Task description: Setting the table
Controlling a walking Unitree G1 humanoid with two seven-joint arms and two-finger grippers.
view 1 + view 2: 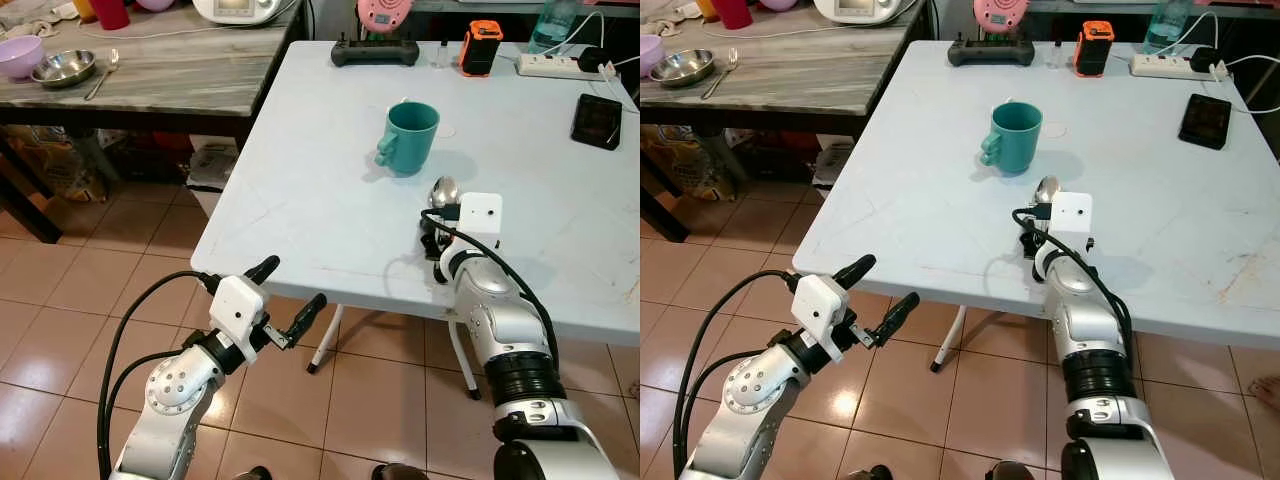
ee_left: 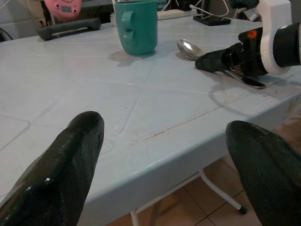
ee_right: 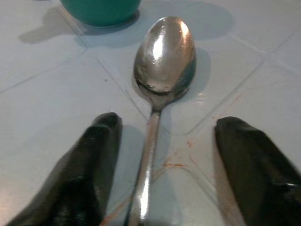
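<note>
Left end effector [image 1: 285, 297]: nearest the head camera, held off the near edge of the counter [image 1: 300, 200] above the tiled floor [image 1: 90, 300]; fingers spread wide, holding nothing.
Right end effector [image 3: 164, 165]: low over the counter, released; its two black fingers [image 3: 84, 169] straddle the spoon handle without touching it.
Spoon [image 3: 162, 61]: lying flat on the counter, bowl pointing toward the teal mug [image 1: 408, 137], handle running back between the fingers.
Teal mug: upright, just beyond the spoon's bowl, handle turned to the robot's left.
Step in hand (judgement): either picking up the spoon or having just set it down; cannot tell which.
Doing it well (judgement): if grasping, keep the handle centred between the fingers, lower until the tips meet the counter, close on the narrow shaft, and lift level, since a thin flat handle slips easily.
</note>
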